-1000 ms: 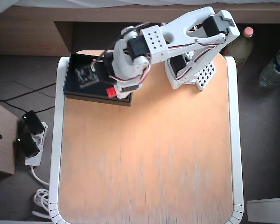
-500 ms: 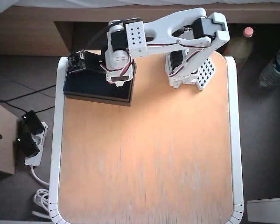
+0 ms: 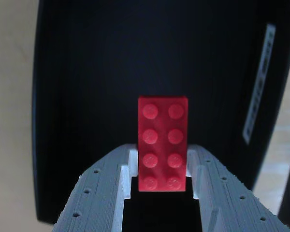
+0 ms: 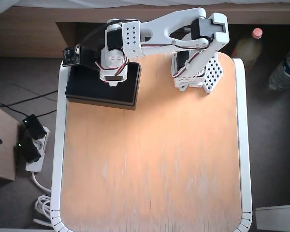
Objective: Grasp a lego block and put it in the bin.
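Pale orange tabletop (image 4: 154, 159) with a white rim fills my overhead view, with dark floor around it, a power strip (image 4: 31, 145) to the left and two bottles (image 4: 285, 72) at the upper right. My white arm (image 4: 169, 29) reaches left from its base (image 4: 195, 72) at the table's far edge, its wrist hanging over the bin (image 4: 87, 89) in the far left corner. I cannot see the lego block from up here.

On the wrist view, the gripper (image 3: 162, 166) is clamped on the lego block (image 3: 162, 142), one grey finger against each long side of its lower half. Studs face the camera and its upper half sticks out past the fingertips. Behind it lies the bin's dark interior (image 3: 96, 72), a pale strip (image 3: 258, 82) along the right rim.
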`<state>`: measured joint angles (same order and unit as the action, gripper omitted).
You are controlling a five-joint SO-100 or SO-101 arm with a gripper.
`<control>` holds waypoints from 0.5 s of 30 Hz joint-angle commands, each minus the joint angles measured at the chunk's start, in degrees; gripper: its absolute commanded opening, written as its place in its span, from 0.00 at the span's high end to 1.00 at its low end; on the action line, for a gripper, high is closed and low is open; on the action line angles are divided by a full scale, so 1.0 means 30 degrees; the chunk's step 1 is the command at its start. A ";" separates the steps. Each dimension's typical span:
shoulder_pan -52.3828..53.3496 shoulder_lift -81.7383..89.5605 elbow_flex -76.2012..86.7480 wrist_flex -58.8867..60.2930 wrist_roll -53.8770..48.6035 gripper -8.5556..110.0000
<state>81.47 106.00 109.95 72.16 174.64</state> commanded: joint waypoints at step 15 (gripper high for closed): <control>0.0381 -0.0439 -0.2520 -0.4453 -0.1758 0.92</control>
<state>81.47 103.97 109.95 60.64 169.54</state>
